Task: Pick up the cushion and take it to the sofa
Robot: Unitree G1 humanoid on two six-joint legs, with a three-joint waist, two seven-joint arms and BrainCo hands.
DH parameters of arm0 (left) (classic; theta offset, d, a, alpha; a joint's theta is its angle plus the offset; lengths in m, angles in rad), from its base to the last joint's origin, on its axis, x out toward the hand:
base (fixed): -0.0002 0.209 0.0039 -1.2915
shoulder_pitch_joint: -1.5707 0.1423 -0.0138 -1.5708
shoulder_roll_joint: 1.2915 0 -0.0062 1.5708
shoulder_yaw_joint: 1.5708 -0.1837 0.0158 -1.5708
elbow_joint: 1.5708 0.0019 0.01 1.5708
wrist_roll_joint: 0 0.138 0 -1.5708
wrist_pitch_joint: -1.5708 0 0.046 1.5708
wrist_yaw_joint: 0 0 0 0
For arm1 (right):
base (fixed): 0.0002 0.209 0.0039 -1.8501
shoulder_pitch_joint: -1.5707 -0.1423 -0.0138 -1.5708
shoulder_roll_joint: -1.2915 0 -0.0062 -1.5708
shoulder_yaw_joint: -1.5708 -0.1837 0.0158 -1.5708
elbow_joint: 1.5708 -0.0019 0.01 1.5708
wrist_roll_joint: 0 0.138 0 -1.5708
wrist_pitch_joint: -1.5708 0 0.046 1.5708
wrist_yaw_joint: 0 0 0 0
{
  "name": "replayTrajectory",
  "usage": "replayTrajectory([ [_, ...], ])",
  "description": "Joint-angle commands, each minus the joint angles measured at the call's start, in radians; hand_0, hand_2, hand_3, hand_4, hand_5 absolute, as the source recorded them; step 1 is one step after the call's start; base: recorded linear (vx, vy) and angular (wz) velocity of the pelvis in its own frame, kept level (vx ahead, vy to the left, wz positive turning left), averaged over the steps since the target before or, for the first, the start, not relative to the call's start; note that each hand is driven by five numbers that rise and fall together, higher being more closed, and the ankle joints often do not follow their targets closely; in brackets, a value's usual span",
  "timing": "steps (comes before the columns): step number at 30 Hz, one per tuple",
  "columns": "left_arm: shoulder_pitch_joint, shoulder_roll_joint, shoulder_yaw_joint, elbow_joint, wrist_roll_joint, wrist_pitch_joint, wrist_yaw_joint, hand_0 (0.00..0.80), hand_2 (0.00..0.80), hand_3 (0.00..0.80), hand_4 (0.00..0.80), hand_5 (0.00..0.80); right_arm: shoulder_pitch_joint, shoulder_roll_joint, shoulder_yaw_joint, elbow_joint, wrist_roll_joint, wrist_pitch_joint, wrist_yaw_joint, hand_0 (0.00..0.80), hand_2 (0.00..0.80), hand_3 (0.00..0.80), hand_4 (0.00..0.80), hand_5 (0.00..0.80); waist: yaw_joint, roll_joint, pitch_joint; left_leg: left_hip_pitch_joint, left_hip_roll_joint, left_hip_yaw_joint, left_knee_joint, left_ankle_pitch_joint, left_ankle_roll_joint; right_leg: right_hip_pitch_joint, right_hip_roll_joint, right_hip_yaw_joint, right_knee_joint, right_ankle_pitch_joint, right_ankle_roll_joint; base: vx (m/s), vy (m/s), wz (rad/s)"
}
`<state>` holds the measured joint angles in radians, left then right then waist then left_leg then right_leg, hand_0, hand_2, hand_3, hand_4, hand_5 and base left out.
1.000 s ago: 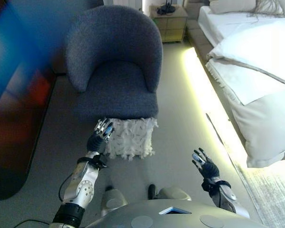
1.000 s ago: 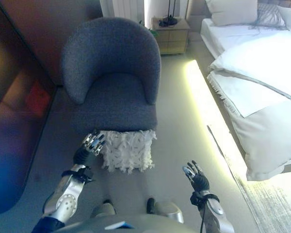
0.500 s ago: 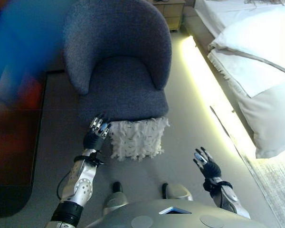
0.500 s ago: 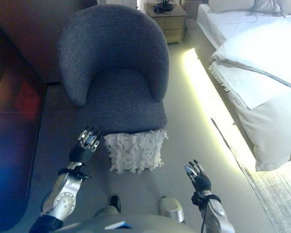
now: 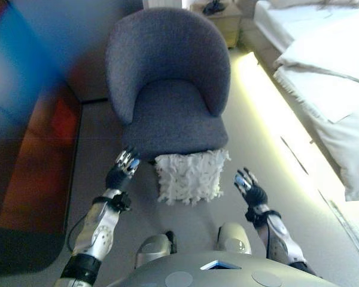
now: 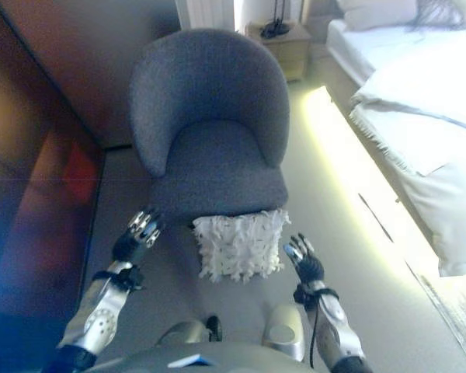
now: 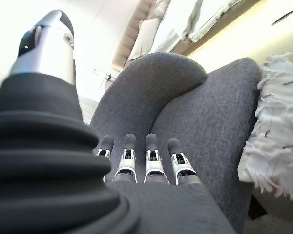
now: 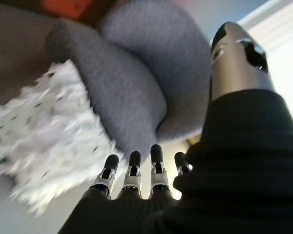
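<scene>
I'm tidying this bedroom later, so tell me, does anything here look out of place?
Yes: the white fringed cushion is on the floor, leaning against the front of the grey armchair rather than on a seat. The left hand and right hand are open on either side, not touching it.

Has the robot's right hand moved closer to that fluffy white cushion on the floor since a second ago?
Yes. The right robot hand now sits just beside the fluffy white cushion leaning on the grey armchair; earlier a wide floor gap separated them.
</scene>
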<state>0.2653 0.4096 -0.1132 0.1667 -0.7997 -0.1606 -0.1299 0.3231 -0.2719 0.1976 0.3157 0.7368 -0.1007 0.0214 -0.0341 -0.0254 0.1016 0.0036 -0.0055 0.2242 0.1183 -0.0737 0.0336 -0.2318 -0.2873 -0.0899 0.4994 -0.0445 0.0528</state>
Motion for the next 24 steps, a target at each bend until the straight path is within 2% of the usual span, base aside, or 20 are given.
replayTrajectory([
  [1,-0.001,0.044,0.030,-0.104,-0.025,-0.051,-0.001,0.000,0.000,0.000,0.000,0.000,0.001,-0.003,-0.022,-0.065,0.005,-0.016,0.045,0.000,0.000,0.000,0.000,0.000,-0.013,-0.033,0.012,0.004,-0.020,-0.078,-0.039,-0.013,0.013,0.041,0.001,0.018,-0.330,0.252,0.095,0.282,-0.175,-0.58],
  [3,-0.006,0.046,0.018,-0.100,-0.025,-0.058,-0.017,0.000,0.000,0.000,0.000,0.000,-0.004,-0.009,-0.018,-0.053,0.025,-0.025,0.043,0.000,0.000,0.000,0.000,0.000,-0.022,-0.054,0.013,0.011,-0.026,-0.082,-0.028,-0.045,0.009,0.034,0.013,0.039,-0.490,0.295,0.124,0.303,-0.151,-0.53],
  [6,0.014,0.041,0.017,-0.103,-0.021,-0.048,-0.038,0.000,0.000,0.000,0.000,0.000,-0.014,-0.010,-0.017,-0.026,0.039,-0.018,0.045,0.000,0.000,0.000,0.000,0.000,-0.023,-0.070,0.012,0.050,-0.026,-0.093,-0.026,-0.072,0.011,0.029,0.029,0.026,-0.565,0.335,0.143,0.382,-0.134,-0.09],
  [10,0.042,0.028,0.026,-0.107,-0.002,-0.029,-0.038,0.000,0.000,0.000,0.000,0.000,-0.013,-0.004,-0.020,-0.018,0.031,0.009,0.058,0.000,0.000,0.000,0.000,0.000,-0.023,-0.086,0.004,0.095,-0.024,-0.103,-0.009,-0.111,0.017,0.028,0.032,0.007,-0.556,0.338,0.142,0.402,-0.149,0.36],
  [13,0.063,0.011,0.032,-0.100,0.004,-0.036,-0.040,0.000,0.000,0.000,0.000,0.000,-0.013,-0.004,-0.028,-0.003,0.020,0.019,0.075,0.000,0.000,0.000,0.000,0.000,-0.020,-0.089,-0.005,0.119,-0.012,-0.107,0.016,-0.140,0.018,0.041,0.028,-0.002,-0.527,0.309,0.137,0.412,-0.201,0.21],
  [15,0.074,0.002,0.031,-0.096,-0.013,-0.046,-0.027,0.000,0.000,0.000,0.000,0.000,-0.023,-0.012,-0.014,-0.013,0.012,0.030,0.063,0.000,0.000,0.000,0.000,0.000,-0.024,-0.086,-0.015,0.147,0.022,-0.094,0.038,-0.150,0.003,0.041,0.042,-0.008,-0.463,0.273,0.127,0.425,-0.266,0.02],
  [17,0.069,-0.002,0.037,-0.091,-0.030,-0.035,-0.029,0.000,0.000,0.000,0.000,0.000,-0.031,-0.019,0.001,-0.032,0.004,0.035,0.045,0.000,0.000,0.000,0.000,0.000,-0.036,-0.075,-0.023,0.170,0.069,-0.082,0.056,-0.099,-0.021,0.038,0.072,0.007,-0.406,0.230,0.109,0.363,-0.246,0.01],
  [18,0.063,-0.001,0.038,-0.090,-0.035,-0.031,-0.027,0.000,0.000,0.000,0.000,0.000,-0.034,-0.027,0.008,-0.046,0.010,0.043,0.041,0.000,0.000,0.000,0.000,0.000,-0.044,-0.068,-0.029,0.170,0.098,-0.078,0.078,-0.044,-0.041,0.044,0.094,0.011,-0.398,0.206,0.097,0.315,-0.254,0.08],
  [20,0.044,-0.008,0.036,-0.102,-0.040,-0.029,-0.024,0.000,0.000,0.000,0.000,0.000,-0.034,-0.045,0.011,-0.056,0.004,0.053,0.044,0.000,0.000,0.000,0.000,0.000,-0.050,-0.064,-0.037,0.133,0.146,-0.077,0.173,0.073,-0.078,0.075,0.134,0.010,-0.401,0.172,0.054,0.298,-0.279,0.18],
  [21,0.034,-0.015,0.029,-0.114,-0.045,-0.025,-0.014,0.000,0.000,0.000,0.000,0.000,-0.039,-0.057,0.007,-0.046,-0.005,0.051,0.054,0.000,0.000,0.000,0.000,0.000,-0.053,-0.067,-0.037,0.097,0.170,-0.061,0.261,0.114,-0.091,0.095,0.145,0.004,-0.405,0.159,0.030,0.270,-0.273,0.18],
  [24,0.006,-0.036,0.004,-0.110,-0.053,-0.014,0.013,0.000,0.000,0.000,0.000,0.000,-0.047,-0.080,0.001,-0.023,-0.023,0.036,0.069,0.000,0.000,0.000,0.000,0.000,-0.064,-0.070,-0.027,0.001,0.219,-0.038,0.458,0.164,-0.111,0.140,0.174,0.001,-0.402,0.123,-0.024,0.213,-0.220,0.15],
])
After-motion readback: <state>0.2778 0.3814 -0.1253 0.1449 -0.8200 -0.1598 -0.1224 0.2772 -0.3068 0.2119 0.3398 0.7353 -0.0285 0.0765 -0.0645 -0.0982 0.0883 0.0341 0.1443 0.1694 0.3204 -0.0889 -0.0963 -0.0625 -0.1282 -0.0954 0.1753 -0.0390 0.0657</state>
